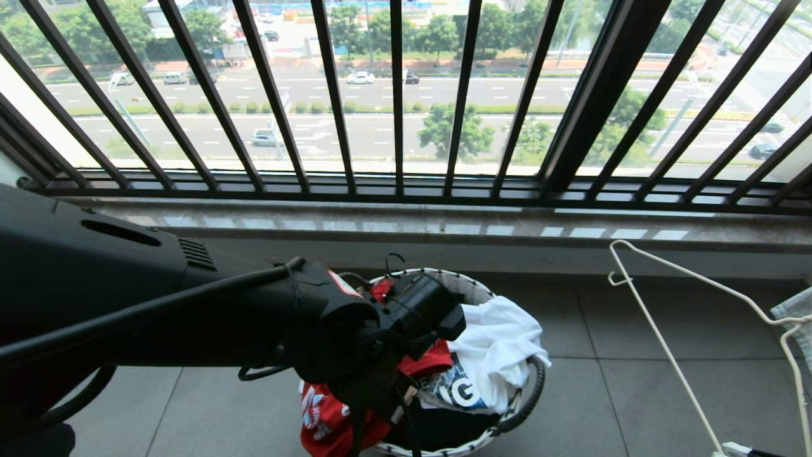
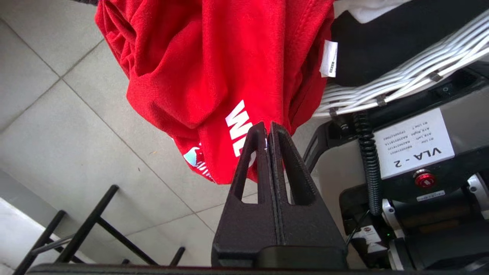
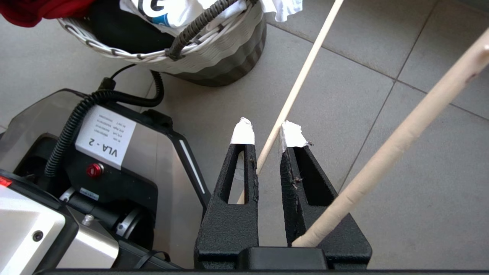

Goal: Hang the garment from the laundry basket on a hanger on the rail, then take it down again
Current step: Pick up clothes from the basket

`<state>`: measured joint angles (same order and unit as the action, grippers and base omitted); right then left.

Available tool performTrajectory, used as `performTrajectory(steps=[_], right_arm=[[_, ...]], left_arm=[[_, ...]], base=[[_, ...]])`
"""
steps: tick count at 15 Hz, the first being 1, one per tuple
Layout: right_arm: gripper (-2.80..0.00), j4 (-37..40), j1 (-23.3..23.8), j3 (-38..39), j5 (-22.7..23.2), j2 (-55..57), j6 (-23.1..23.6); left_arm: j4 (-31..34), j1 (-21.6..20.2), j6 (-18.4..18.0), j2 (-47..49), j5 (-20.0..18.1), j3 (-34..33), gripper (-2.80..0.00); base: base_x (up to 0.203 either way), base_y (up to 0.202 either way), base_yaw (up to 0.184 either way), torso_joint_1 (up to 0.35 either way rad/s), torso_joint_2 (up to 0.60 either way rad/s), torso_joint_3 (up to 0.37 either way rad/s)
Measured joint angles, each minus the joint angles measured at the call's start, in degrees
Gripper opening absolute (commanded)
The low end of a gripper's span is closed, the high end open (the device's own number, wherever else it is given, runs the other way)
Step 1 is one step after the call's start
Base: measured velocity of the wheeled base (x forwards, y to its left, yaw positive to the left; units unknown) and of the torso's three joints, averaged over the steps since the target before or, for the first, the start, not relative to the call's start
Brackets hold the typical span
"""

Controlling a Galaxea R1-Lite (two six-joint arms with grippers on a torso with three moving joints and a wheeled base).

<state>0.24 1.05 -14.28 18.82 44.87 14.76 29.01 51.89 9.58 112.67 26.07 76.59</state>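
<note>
Pressed flat together: left gripper, tips against the lower folds of the red short-sleeved T-shirt with white lettering. Impossible to tell whether any cloth is caught between the pads.

Draped over the near side of the small round basket with the white woven rim, half in and half out, hem hanging toward the grey tiled floor. Packed beside it in the basket, a white printed T-shirt and something black underneath.

Closed narrowly around the thin white wire hanger: right gripper, holding it upright, well to the right of the basket. No rail in view.

Step in hand, most likely: reaching for the red shirt to grip it. Best done so:
- Open and close on the cloth, then check the pinch; reopen and bite deeper into a thick fold if the cloth slips.
- Raise straight up and slowly, so as not to drag the white shirt out or tip the basket.
- Aim for a grip near the collar, for an easier pass onto the hanger.
- Keep the hanger steady and out of the way until the shirt hangs free.
</note>
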Motion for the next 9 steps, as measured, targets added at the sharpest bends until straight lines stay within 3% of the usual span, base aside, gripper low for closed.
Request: performTrajectory(steps=[2, 3, 9], right_arm=[[-2.80, 0.0, 0.0, 0.1, 0.0, 0.0, 0.0], [-2.80, 0.0, 0.0, 0.1, 0.0, 0.0, 0.0], [-2.80, -0.8, 0.0, 0.6, -0.1, 0.0, 0.0]], left_arm=[[-0.1, 1.3, -2.9, 0.2, 0.1, 0.3, -2.80], [-0.1, 1.5, -4.6, 0.7, 0.1, 0.9, 0.00], [-0.3, 1.8, -19.5, 2.5, 0.4, 2.9, 0.00]], base=[[0.000, 0.000, 0.000, 0.000, 0.00, 0.000], [0.000, 0.000, 0.000, 0.000, 0.00, 0.000], [0.000, 0.000, 0.000, 0.000, 0.00, 0.000]])
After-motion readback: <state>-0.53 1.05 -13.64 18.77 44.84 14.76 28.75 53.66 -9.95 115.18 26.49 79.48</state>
